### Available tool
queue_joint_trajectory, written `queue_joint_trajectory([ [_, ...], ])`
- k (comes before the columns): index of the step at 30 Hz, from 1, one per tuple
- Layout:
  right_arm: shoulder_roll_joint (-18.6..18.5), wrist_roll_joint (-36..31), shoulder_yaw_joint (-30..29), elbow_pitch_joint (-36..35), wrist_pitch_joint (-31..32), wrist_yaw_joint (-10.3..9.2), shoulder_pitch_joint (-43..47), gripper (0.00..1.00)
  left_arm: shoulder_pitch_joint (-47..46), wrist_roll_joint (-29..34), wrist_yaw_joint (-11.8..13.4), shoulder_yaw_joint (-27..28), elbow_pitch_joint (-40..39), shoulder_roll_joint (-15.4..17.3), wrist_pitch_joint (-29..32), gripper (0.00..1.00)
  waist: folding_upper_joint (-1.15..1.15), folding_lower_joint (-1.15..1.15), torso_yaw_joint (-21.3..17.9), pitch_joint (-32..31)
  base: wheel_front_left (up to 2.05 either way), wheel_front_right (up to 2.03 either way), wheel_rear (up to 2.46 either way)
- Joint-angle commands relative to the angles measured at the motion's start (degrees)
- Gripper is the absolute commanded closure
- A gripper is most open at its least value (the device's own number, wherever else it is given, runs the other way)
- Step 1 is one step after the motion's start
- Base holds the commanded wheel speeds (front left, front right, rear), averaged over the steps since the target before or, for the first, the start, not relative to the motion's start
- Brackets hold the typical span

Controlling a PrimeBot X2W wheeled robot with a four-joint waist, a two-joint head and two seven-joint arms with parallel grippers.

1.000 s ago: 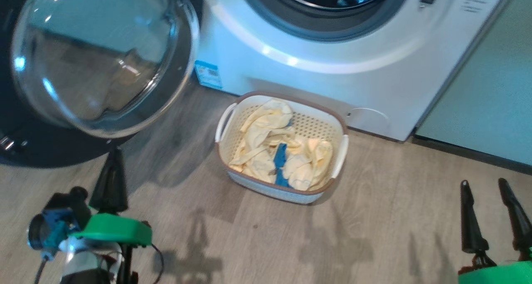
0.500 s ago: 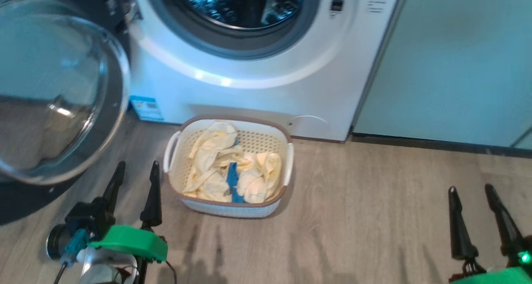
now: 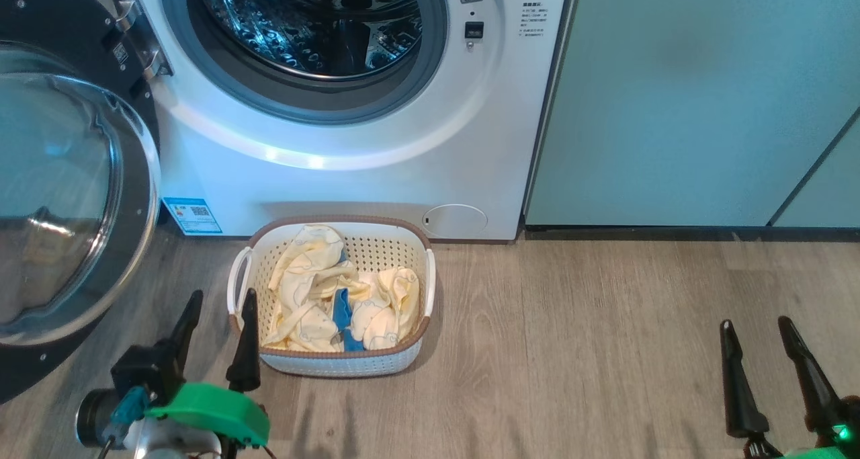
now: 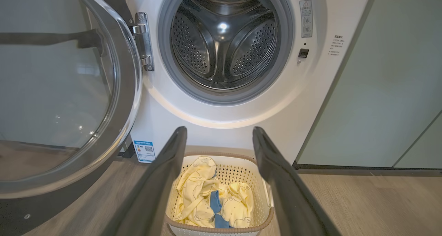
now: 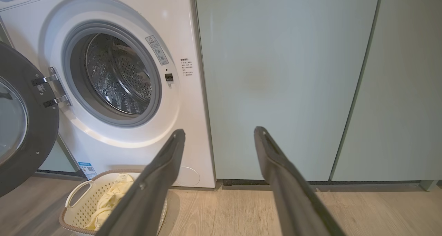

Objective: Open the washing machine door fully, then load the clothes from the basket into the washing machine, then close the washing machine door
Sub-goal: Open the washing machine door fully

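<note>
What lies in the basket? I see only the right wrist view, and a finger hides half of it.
Observer: Pale yellow clothes heaped in the basket, with one blue cloth among them.
Operator: Is the left gripper holding anything?
Observer: No, the left gripper is open and empty, by the basket's left side.
Operator: Is the drum empty?
Observer: The left wrist view looks straight into the drum; I see no clothes there.

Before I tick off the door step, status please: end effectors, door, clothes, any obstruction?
Left end effector open, right end effector open, both holding nothing. Washing machine door stands wide open. Clothes in basket. No obstruction seen before the drum.
</note>
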Motion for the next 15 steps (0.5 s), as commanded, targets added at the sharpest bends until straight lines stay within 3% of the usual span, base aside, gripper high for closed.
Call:
queue_joint_trajectory([
  [1, -0.66, -0.10, 1.11, -1.93, -0.54, -0.16, -1.13, 0.00, -1.46, -0.19, 0.45, 1.54, -1.57, 0.88, -0.01, 0.00, 0.00, 0.00, 0.06, 0.01, 0.00, 0.00, 0.00],
  [15, -0.65, -0.23, 1.06, -1.59, -0.54, -0.16, -1.75, 0.00, -0.86, -0.62, 1.11, 0.57, -1.84, 0.97, 0.74, 0.00, 0.00, 0.00, 1.41, 0.29, 0.00, 0.00, 0.00],
])
